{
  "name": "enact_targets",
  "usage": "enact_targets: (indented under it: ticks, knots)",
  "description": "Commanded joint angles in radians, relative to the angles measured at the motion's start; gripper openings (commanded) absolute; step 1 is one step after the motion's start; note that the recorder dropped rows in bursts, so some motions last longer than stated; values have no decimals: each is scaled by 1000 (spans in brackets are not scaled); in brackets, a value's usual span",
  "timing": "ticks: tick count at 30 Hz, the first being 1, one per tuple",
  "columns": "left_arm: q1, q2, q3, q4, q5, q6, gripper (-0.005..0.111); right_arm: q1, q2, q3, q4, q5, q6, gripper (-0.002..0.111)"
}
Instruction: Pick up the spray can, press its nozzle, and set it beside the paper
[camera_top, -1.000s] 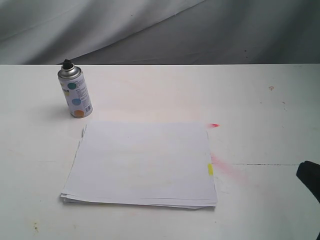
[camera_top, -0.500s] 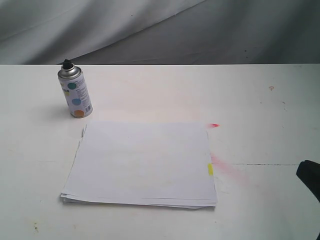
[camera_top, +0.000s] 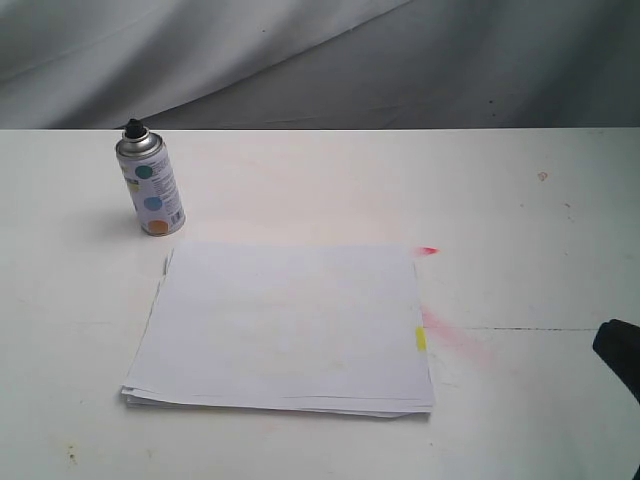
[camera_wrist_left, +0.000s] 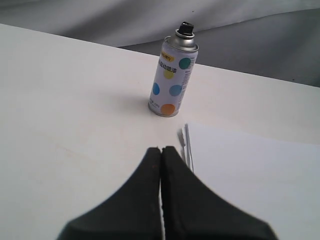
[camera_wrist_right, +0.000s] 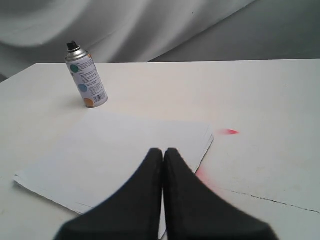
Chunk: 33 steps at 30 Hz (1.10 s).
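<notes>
The spray can stands upright on the white table at the far left, its black nozzle on top. It also shows in the left wrist view as the spray can and in the right wrist view as the spray can. The paper lies flat just in front of the can, a yellow tab on its right edge. My left gripper is shut and empty, well short of the can. My right gripper is shut and empty off to the right of the paper; only a black part shows in the exterior view.
Red paint marks and a pink smear stain the table right of the paper. A grey cloth backdrop hangs behind the table's far edge.
</notes>
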Motion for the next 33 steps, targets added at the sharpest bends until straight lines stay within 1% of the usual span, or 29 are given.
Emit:
enact_targets:
  ticks: [1, 4, 6, 8, 13, 16, 18, 21, 24, 26, 29, 30, 33]
  knots:
    - [-4, 2, 6, -5, -3, -3, 0, -7, -4, 5, -1, -8, -7, 0]
    - [-4, 2, 6, -2, -3, -3, 0, -7, -4, 5, 0, -83, 38, 0]
    - [-4, 2, 6, -2, -3, -3, 0, -19, -4, 5, -33, -144, 114, 0]
    - [-4, 2, 6, -2, -3, -3, 0, -53, -6, 5, -131, -170, 211, 0]
    - [-4, 2, 6, -2, -3, -3, 0, -184, -29, 5, -370, -177, 475, 0]
    - [-4, 2, 6, -2, -3, -3, 0, -253, -62, 5, -562, -173, 669, 0]
    - [-4, 2, 6, -2, -3, -3, 0, -287, -90, 5, -746, -173, 844, 0]
    - [-4, 2, 6, -2, -3, -3, 0, -307, -115, 5, -1049, -171, 1099, 0]
    - [-4, 2, 6, -2, -3, -3, 0, -307, -121, 12, -1252, -172, 1259, 0]
    - [-4, 2, 6, -2, -3, -3, 0, -307, -121, 41, -1305, -203, 1318, 0]
    - [-4, 2, 6, -2, -3, -3, 0, -307, -121, 73, -1308, -265, 1369, 0]
    - [-4, 2, 6, -2, -3, -3, 0, -307, -122, 73, -1311, -230, 1374, 0]
    - [-4, 2, 6, -2, -3, -3, 0, -307, -124, 73, -1344, -215, 1374, 0]
